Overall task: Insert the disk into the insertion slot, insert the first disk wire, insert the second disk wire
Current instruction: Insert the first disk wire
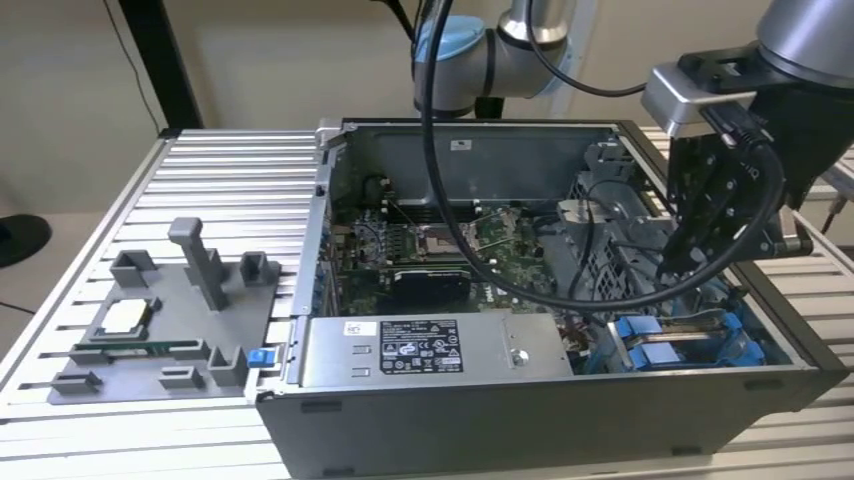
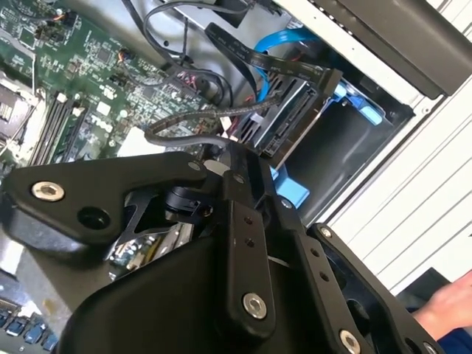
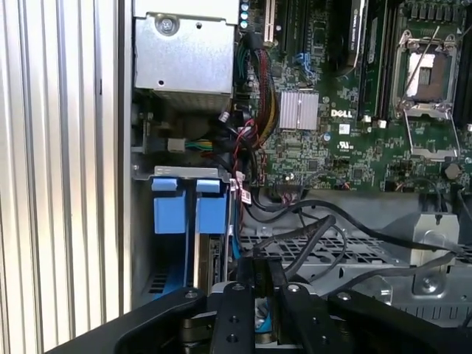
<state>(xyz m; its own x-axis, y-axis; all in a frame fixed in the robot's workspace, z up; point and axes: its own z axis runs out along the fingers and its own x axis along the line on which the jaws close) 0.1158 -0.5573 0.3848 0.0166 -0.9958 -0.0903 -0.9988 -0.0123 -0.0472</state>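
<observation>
An open dark-grey metal computer case (image 1: 534, 425) sits on a ribbed aluminium table (image 1: 227, 190). Inside lie a green motherboard (image 1: 441, 240) and a silver power-supply box (image 1: 534, 345). A grey plastic fixture tray (image 1: 134, 378) lies just beside it.

Beige wall (image 1: 267, 60), slatted metal table (image 1: 220, 170)

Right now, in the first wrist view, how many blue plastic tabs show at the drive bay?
2. One blue tab sits on the side nearer the ribbed table; the second blue tab is beside it, toward the motherboard. More may be hidden deeper inside.
</observation>
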